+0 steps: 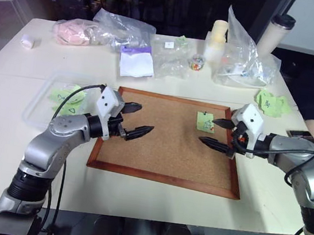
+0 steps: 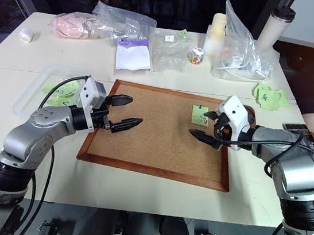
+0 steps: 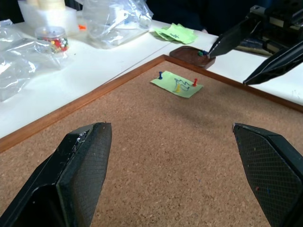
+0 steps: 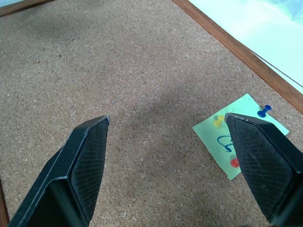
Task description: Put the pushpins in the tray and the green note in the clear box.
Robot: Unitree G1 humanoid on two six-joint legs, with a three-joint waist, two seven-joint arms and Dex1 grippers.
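Presently both arms hover low over the cork board (image 1: pixel 164 147), which lies mid-table, a pinning surface for the note

Green note (image 1: pixel 205 121): flat on the board's far right corner area, held down by pushpins (image 3: pixel 178 87). Left wrist view shows a blue, a yellow and a red head standing in it; a blue scribble sits between them. Judged: pins must come out before the note can lift

Right gripper (image 1: pixel 215 133): fingers spread wide, angled down, just right of the note and apart from it, nothing between them. Placed there, I judge, to take a pin first

Left gripper (image 1: pixel 135 119): fingers likewise spread, empty, over the board's left half, well apart from the note. Looks to be waiting

Tray (image 3: pixel 191 54): dark brown, on the table just beyond the board's right edge, near the right gripper; a couple of small coloured heads seem to lie in it already. Close by for short pin drops

Clear box (image 1: pixel 40 102): left of the board, on the table, several pale green notes inside. On the left arm's side, so a handover seems likely

Far side: plastic bags (image 1: pixel 243 53), small jar of coloured bits (image 1: pixel 196 62), loose green notes (image 1: pixel 273 102) at right

Writing: none readable; scribbles only, no brand or label made out
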